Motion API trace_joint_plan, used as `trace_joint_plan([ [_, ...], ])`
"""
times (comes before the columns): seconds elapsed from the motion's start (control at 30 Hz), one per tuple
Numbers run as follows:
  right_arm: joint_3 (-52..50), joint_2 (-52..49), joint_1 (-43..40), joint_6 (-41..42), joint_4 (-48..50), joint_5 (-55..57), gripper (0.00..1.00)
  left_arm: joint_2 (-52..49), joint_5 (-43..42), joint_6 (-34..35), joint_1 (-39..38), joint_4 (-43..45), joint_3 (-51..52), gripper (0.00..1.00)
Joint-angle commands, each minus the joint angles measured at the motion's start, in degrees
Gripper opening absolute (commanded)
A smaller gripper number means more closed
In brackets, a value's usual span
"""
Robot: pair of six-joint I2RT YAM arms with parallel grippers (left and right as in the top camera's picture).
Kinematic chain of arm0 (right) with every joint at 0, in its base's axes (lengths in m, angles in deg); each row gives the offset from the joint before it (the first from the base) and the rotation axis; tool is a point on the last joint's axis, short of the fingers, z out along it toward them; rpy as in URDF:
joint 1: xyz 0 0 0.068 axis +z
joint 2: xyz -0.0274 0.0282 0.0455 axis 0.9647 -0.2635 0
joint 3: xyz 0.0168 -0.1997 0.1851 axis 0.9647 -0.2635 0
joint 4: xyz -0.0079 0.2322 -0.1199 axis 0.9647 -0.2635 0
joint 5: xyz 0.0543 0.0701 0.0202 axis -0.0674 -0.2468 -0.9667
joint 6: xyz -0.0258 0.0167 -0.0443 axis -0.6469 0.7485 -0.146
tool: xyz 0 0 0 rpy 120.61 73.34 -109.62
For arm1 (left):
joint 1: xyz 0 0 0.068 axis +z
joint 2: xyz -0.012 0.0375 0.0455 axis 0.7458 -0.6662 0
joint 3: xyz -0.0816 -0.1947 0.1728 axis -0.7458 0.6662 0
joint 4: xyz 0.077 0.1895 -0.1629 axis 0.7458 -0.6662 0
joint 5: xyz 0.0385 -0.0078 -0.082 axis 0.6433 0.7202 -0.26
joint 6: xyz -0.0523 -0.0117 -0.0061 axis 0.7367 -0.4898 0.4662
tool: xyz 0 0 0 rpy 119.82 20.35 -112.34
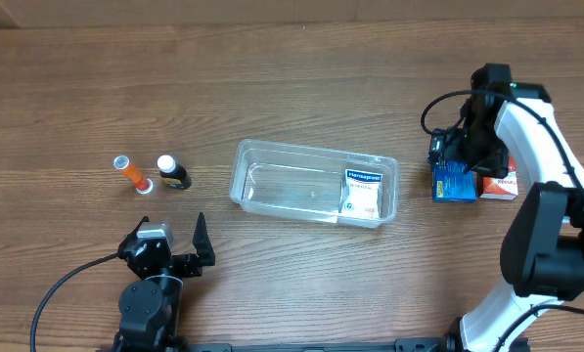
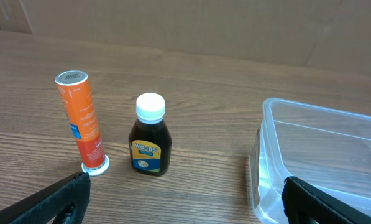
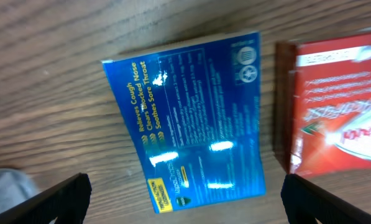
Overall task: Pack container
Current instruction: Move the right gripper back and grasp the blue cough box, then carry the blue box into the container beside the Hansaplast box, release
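The clear plastic container (image 1: pixel 314 183) sits mid-table with a white-and-blue box (image 1: pixel 363 192) in its right end; its corner shows in the left wrist view (image 2: pixel 297 162). My right gripper (image 1: pixel 460 156) is open, hovering directly above a blue box (image 1: pixel 454 183) (image 3: pixel 191 118) lying flat, its fingers spread to either side. A red box (image 1: pixel 500 186) (image 3: pixel 337 99) lies just right of it. My left gripper (image 1: pixel 169 252) is open and empty at the near left. An orange tube (image 1: pixel 133 173) (image 2: pixel 79 121) and a dark bottle with a white cap (image 1: pixel 172 172) (image 2: pixel 150 137) stand ahead of it.
The right arm's white links (image 1: pixel 546 147) stretch along the right edge of the table. Bare wooden tabletop (image 1: pixel 301 78) lies behind the container.
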Motion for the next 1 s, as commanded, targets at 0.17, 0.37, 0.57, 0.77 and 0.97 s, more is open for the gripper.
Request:
trace_joint_plan([
  [0.17, -5.35, -4.17, 0.02, 0.28, 4.83, 0.79, 1.0, 0.61, -0.02, -1.07, 0.28, 0.2, 0.2, 1.0],
  [0.37, -4.85, -5.14, 0.07, 0.72, 5.29, 0.68, 0.91, 0.61, -0.02, -1.07, 0.28, 0.2, 0.2, 1.0],
  [0.57, -0.15, -4.92, 0.09, 3.45, 0.57, 2.54, 0.77, 0.61, -0.02, -1.07, 0.28, 0.2, 0.2, 1.0],
  [0.77, 8.04, 2.12, 0.79, 4.96, -9.9, -5.05, 0.73, 0.61, -0.02, -1.07, 0.28, 0.2, 0.2, 1.0],
  [0.97, 8.35, 13.46, 5.4, 6.47, -14.93, -8.66, 0.72, 0.61, -0.02, -1.07, 0.28, 0.2, 0.2, 1.0],
])
